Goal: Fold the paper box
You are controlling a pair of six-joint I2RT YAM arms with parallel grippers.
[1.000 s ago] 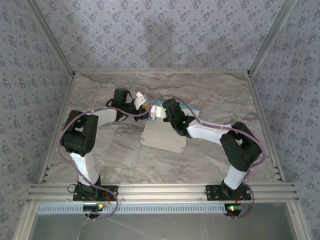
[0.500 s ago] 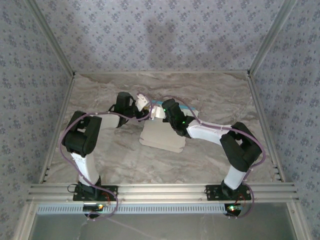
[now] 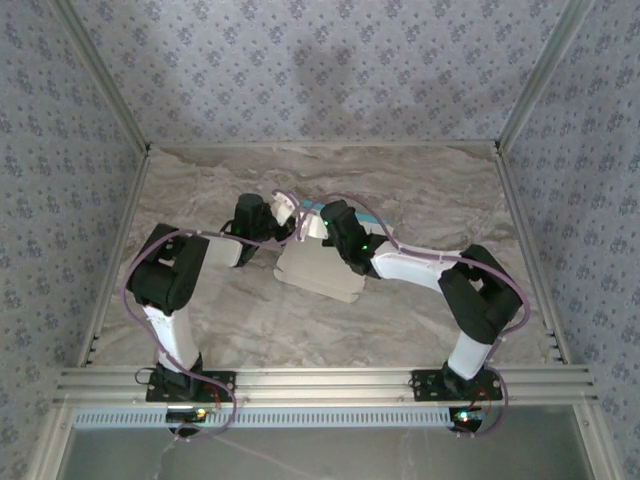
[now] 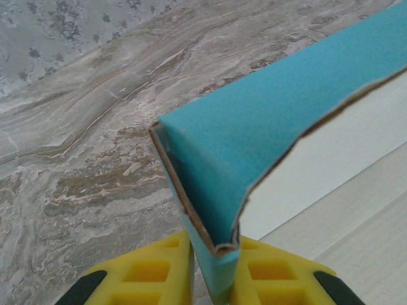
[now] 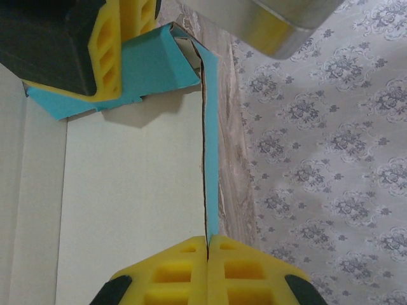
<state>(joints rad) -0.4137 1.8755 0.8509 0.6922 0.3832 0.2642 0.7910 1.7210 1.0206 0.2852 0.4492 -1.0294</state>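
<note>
Paper box flap pinched, left fingers cropped at bottom edge

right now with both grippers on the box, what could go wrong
The left gripper pinches only a creased blue corner of the paper box; it could slip out or crumple. The right gripper clamps a thin wall edge; if the arms pull apart, the cardboard may tear.

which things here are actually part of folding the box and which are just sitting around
In the job:
- paper box, partly folded
- left gripper, pinching its folded blue corner
- right gripper, shut on its raised edge

Just there:
- marble-look table
- patterned walls
- metal frame rail
</note>
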